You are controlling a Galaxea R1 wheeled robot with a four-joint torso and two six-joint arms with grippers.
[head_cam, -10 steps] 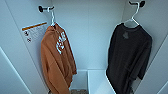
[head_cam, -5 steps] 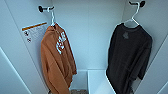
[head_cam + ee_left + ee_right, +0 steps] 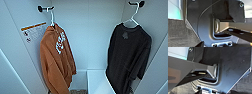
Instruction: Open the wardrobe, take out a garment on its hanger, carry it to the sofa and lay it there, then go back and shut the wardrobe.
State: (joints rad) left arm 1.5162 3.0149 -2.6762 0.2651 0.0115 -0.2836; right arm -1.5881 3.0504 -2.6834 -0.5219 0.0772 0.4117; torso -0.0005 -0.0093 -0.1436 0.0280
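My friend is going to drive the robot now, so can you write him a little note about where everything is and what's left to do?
Grippers: the wrist views don't let me tell whether either is open or shut; neither holds anything that I can see.
Things: the wardrobe stands open in the head view. The black garment hangs on its white hanger at the right, from a dark peg. An orange top hangs at the left.
Done: wardrobe opened.
Left: take out the black garment on its hanger, lay it on the sofa, return, close the wardrobe.

Two tops — one black garment (image 3: 128,57), one orange top (image 3: 56,60); two hangers (image 3: 132,17).
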